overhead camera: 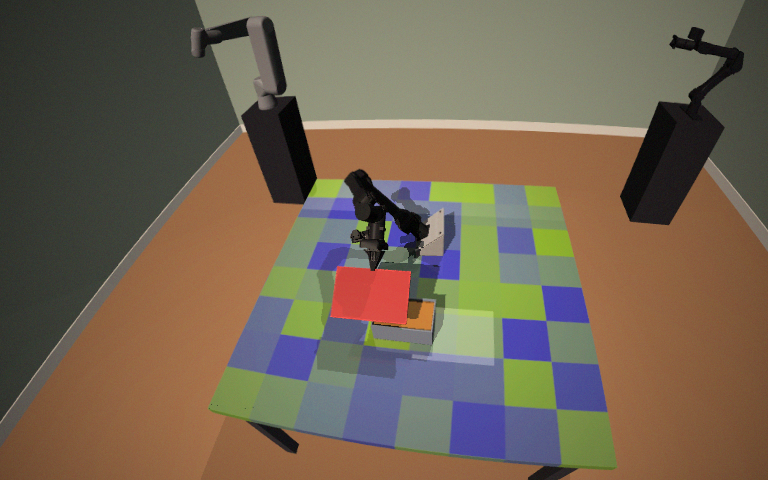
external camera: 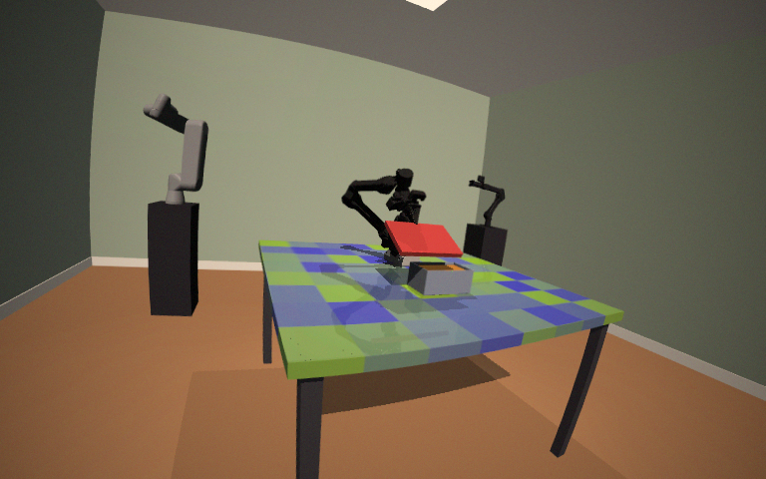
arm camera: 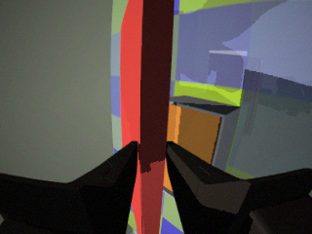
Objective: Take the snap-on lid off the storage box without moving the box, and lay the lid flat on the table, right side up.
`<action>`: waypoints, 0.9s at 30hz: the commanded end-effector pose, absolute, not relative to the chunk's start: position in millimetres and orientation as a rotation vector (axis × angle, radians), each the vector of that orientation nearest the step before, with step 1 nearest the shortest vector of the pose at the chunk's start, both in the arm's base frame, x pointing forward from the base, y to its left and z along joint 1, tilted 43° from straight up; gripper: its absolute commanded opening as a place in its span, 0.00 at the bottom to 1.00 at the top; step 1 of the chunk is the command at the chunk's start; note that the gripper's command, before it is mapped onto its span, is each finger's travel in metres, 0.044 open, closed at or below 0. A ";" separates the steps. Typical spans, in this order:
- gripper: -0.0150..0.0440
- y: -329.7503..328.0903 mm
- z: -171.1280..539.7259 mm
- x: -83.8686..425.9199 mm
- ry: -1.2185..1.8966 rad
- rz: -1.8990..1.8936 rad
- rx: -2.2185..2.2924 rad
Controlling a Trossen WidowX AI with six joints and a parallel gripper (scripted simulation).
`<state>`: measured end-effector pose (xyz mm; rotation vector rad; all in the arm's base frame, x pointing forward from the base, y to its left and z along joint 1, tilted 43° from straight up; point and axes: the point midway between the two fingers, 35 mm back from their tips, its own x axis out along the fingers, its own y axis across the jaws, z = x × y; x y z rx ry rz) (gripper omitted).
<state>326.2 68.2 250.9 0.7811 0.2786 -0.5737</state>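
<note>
The red lid is off the box and held in the air, tilted, its far edge from the gripper lower. My gripper is shut on the lid's edge nearest the arm; in the exterior view the fingertips are hidden behind the lid. The grey storage box stands open on the table, its inside orange. In the top view the lid covers the box's left part from view; the exterior view shows a gap between lid and box.
The checkered table carries the arm's pale base plate behind the box. A pale translucent patch lies right of the box in the top view. Two other arms stand on black pedestals beyond the table.
</note>
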 end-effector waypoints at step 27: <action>0.25 24.2 300.6 322.1 0.266 -0.555 0.798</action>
